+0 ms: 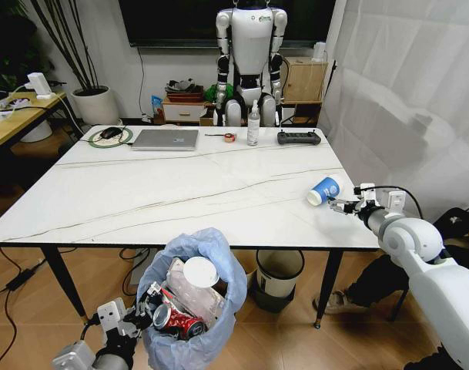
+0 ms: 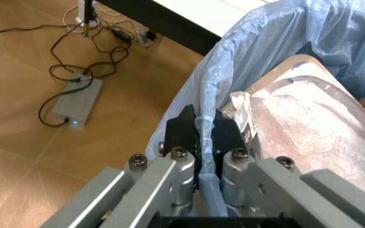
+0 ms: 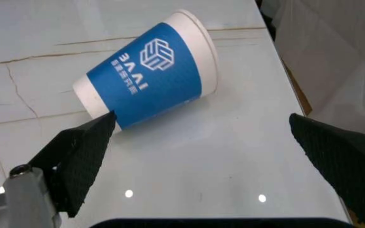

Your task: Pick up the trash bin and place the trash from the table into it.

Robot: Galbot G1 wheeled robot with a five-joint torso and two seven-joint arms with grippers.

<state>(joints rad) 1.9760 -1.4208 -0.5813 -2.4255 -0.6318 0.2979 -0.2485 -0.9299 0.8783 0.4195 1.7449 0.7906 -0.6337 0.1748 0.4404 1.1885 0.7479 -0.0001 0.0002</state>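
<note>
The trash bin (image 1: 195, 308), lined with a puffy light-blue bag, hangs below the table's front edge with my left gripper (image 1: 145, 304) shut on its rim (image 2: 208, 137). Inside it lie a crushed red can (image 1: 176, 320), a white lid (image 1: 200, 271) and a clear packet (image 2: 309, 128). A blue paper cup (image 1: 324, 190) lies on its side near the right end of the white marble table (image 1: 180, 193). My right gripper (image 1: 343, 205) is open just beside the cup (image 3: 150, 76), which lies beyond its black pads (image 3: 81, 156) and slightly off to one side, not between them.
At the table's far edge stand a silver laptop (image 1: 165, 139), a clear spray bottle (image 1: 253, 123), a tape roll (image 1: 229, 137) and a black remote (image 1: 299, 138). A pale bin (image 1: 279, 274) sits under the table. A humanoid robot (image 1: 251, 54) stands behind. Cables and a power box (image 2: 78, 99) lie on the floor.
</note>
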